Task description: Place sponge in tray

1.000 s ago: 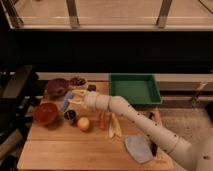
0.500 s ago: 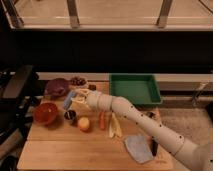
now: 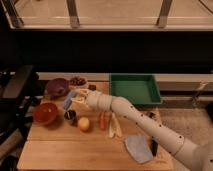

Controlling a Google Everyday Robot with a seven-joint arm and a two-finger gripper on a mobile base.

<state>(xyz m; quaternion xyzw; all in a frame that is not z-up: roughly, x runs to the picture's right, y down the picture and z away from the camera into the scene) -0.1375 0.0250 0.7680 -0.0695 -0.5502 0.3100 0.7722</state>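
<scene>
The sponge (image 3: 68,99), a small pale blue-grey block, is held up tilted over the left of the wooden table, between the purple bowl and the red bowl. My gripper (image 3: 78,100) is right against the sponge's right side, at the end of the white arm that reaches in from the lower right. It holds the sponge. The green tray (image 3: 134,80) stands at the back right of the table, well to the right of the gripper, and nothing shows inside it.
A purple bowl (image 3: 56,87), a red bowl (image 3: 46,113), a small dish of nuts (image 3: 77,81), a dark cup (image 3: 70,116), an orange fruit (image 3: 84,123), a carrot (image 3: 103,120) and a banana (image 3: 114,126) surround the gripper. A grey-blue cloth (image 3: 137,148) and a dark block (image 3: 154,145) lie at front right.
The gripper has moved a little to the right, and the sponge with it. The other things have not moved.
</scene>
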